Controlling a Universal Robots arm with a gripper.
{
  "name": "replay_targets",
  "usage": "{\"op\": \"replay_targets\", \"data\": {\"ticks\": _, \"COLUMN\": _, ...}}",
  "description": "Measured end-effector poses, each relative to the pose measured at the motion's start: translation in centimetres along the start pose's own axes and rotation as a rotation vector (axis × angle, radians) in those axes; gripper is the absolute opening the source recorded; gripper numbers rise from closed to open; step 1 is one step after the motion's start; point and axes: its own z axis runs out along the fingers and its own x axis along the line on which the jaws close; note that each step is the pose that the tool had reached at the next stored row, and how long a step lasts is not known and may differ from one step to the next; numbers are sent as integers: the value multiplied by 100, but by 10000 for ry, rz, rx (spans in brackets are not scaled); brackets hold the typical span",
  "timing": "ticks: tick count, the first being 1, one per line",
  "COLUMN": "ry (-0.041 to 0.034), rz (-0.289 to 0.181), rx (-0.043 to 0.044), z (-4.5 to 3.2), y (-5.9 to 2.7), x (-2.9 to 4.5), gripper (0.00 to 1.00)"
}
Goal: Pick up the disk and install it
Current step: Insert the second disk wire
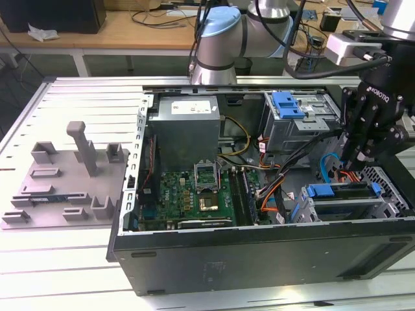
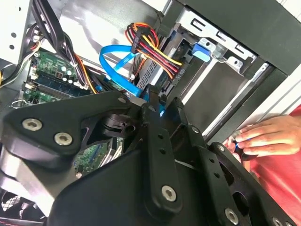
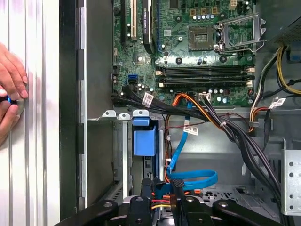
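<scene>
Leftmost in the exterior view, a grey plastic fixture (image 1: 68,178) lies on the slatted counter (image 1: 78,103), beside the open computer case (image 1: 259,256). Farther right sit the green circuit board (image 1: 194,197) and the grey power box (image 1: 187,129). At the exterior view's right, the disk (image 1: 340,194) rests in its bay, blue carrier showing. The hand (image 1: 353,157) hangs just above it among the cables (image 1: 279,184), fingers drawn nearly together, seemingly holding nothing. A person's hand (image 3: 11,94) rests outside the case.
</scene>
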Motion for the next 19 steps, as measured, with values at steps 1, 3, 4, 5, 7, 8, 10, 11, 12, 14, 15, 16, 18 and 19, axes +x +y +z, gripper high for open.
{"op": "replay_targets", "data": {"ticks": 1, "ry": 2, "rz": 5, "rx": 0, "z": 1, "y": 1, "x": 4, "gripper": 30}}
{"op": "replay_targets", "data": {"ticks": 3, "ry": -1, "rz": 100, "rx": -15, "z": 2, "y": 2, "x": 8, "gripper": 29}}
{"op": "replay_targets", "data": {"ticks": 4, "ry": -4, "rz": 160, "rx": -25, "z": 3, "y": 2, "x": 9, "gripper": 16}}
{"op": "replay_targets", "data": {"ticks": 5, "ry": -5, "rz": 192, "rx": -29, "z": 3, "y": 1, "x": 10, "gripper": 16}}
{"op": "replay_targets", "data": {"ticks": 7, "ry": -5, "rz": 222, "rx": -34, "z": 3, "y": 1, "x": 10, "gripper": 16}}
{"op": "replay_targets", "data": {"ticks": 8, "ry": -5, "rz": 223, "rx": -34, "z": 3, "y": 1, "x": 10, "gripper": 16}}
{"op": "replay_targets", "data": {"ticks": 10, "ry": -5, "rz": 224, "rx": -34, "z": 3, "y": 1, "x": 10, "gripper": 16}}
{"op": "replay_targets", "data": {"ticks": 11, "ry": -5, "rz": 224, "rx": -34, "z": 3, "y": 1, "x": 10, "gripper": 16}}
{"op": "replay_targets", "data": {"ticks": 12, "ry": -42, "rz": 223, "rx": -35, "z": 2, "y": 1, "x": 13, "gripper": 16}}
{"op": "replay_targets", "data": {"ticks": 14, "ry": -391, "rz": 212, "rx": -42, "z": 6, "y": 0, "x": 33, "gripper": 16}}
{"op": "replay_targets", "data": {"ticks": 15, "ry": -523, "rz": 209, "rx": -45, "z": 8, "y": 0, "x": 47, "gripper": 16}}
{"op": "replay_targets", "data": {"ticks": 16, "ry": -653, "rz": 207, "rx": -47, "z": 12, "y": 0, "x": 72, "gripper": 16}}
{"op": "replay_targets", "data": {"ticks": 18, "ry": -720, "rz": 204, "rx": -49, "z": 20, "y": -2, "x": 124, "gripper": 16}}
{"op": "replay_targets", "data": {"ticks": 19, "ry": -741, "rz": 204, "rx": -49, "z": 25, "y": -3, "x": 153, "gripper": 16}}
